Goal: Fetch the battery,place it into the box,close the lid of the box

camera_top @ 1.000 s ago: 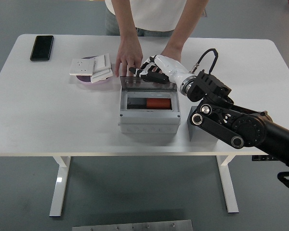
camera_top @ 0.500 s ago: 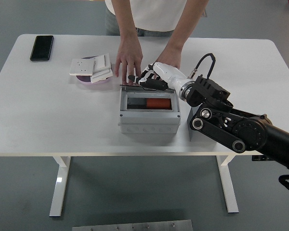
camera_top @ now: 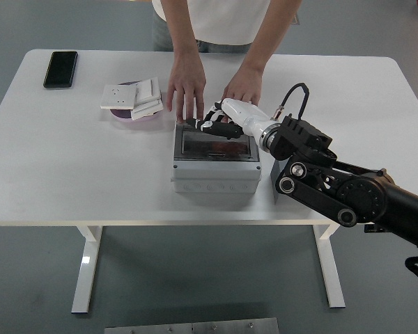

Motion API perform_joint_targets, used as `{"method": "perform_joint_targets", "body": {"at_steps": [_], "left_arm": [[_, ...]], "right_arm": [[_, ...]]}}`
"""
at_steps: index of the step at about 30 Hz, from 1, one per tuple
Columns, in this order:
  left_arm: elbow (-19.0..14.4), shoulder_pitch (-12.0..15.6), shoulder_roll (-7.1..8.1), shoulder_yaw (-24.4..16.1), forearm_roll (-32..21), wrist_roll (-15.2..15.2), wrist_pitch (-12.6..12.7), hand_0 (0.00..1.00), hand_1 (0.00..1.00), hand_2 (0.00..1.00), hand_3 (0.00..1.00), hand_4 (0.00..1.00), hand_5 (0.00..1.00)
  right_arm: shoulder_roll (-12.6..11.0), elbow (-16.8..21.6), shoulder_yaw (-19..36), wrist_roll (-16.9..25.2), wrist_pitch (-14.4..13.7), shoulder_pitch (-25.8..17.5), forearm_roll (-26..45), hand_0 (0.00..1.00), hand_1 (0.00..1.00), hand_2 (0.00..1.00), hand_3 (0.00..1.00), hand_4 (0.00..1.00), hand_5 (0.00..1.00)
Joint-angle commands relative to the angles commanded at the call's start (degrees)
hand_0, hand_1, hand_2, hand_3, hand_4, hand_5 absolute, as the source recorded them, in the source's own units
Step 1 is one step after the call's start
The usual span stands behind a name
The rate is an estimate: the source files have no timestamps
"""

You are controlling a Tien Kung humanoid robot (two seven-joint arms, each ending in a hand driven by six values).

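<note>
A grey box [camera_top: 215,171] stands at the table's middle. Its smoky transparent lid [camera_top: 216,144] lies down flat over the opening. Through the lid a red and black battery [camera_top: 223,148] shows dimly inside. My right hand [camera_top: 212,125], white with black fingertips, rests on the lid's far edge with its fingers stretched forward and flat, holding nothing. A person's two hands [camera_top: 186,83] are at the box's far edge, close to my fingers. My left arm does not show.
A black phone [camera_top: 60,68] lies at the far left. White switch plates [camera_top: 134,95] are stacked on a pink dish [camera_top: 143,117] left of the box. A dark block [camera_top: 276,182] stands right of the box, under my forearm.
The lid stood upright, then swung forward and down until flat on the box. My right hand followed it down and toward me. The person's hands barely moved.
</note>
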Motion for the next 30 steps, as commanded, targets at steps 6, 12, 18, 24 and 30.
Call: {"method": "perform_joint_targets", "body": {"at_steps": [6, 12, 18, 24, 30], "left_arm": [[0.0, 0.3, -0.11, 0.0, -0.2, 0.1, 0.1, 0.584, 0.733, 0.574, 0.538, 0.512, 0.046], [0.0, 0.6, -0.21, 0.4, -0.9, -0.2, 0.1, 0.584, 0.733, 0.572, 0.537, 0.511, 0.047], [0.0, 1.1, -0.31, 1.1, -2.3, -0.6, 0.0, 0.584, 0.733, 0.573, 0.536, 0.508, 0.046], [0.0, 1.9, -0.4, 1.8, -3.6, -1.1, 0.0, 0.584, 0.733, 0.572, 0.536, 0.507, 0.045], [0.0, 2.3, -0.49, 2.3, -4.3, -1.3, -0.1, 0.584, 0.733, 0.573, 0.537, 0.508, 0.043]], "right_arm": [[-1.1, 0.2, 3.2, -1.9, 0.3, -0.7, -2.9, 0.269, 0.359, 0.56, 0.642, 0.917, 0.998], [-3.6, 0.5, 8.6, 0.5, -2.2, -2.7, -3.1, 0.501, 0.553, 0.599, 0.653, 0.919, 0.998], [-6.0, 1.0, 15.4, 6.7, -7.6, -6.7, 0.2, 0.582, 0.596, 0.616, 0.662, 0.919, 0.998], [-7.1, 0.5, 23.0, 14.3, -13.9, -11.8, 6.7, 0.562, 0.6, 0.613, 0.64, 0.919, 0.998], [-5.7, -1.3, 30.3, 22.0, -17.9, -16.3, 14.2, 0.573, 0.601, 0.612, 0.637, 0.921, 0.998]]}}
